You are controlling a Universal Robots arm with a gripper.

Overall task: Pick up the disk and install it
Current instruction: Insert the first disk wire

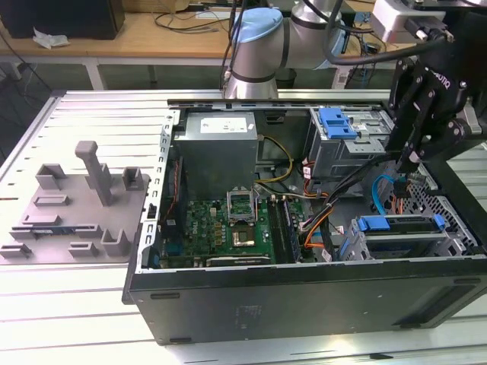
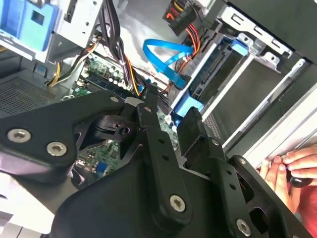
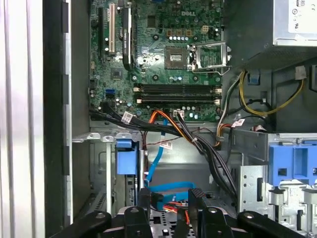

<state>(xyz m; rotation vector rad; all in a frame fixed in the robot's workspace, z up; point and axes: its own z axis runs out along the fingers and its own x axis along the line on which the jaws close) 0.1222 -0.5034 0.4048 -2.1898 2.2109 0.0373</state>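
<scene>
Power-supply box (image 1: 217, 144) sticker: white, on its top face, with dark print too fine to make out from here.
Motherboard (image 3: 163, 49) lettering: small white marks beside the slots and sockets, and one short word near the board's edge.
Cable tags (image 3: 128, 117): little white flags on the black leads, print illegible.
Gripper (image 1: 409, 161) housing: one short white word on black.

Robot arm (image 1: 255, 46) bent over, claw (image 1: 408, 163) pointing down, fingers (image 2: 151, 119) apart, empty
</scene>
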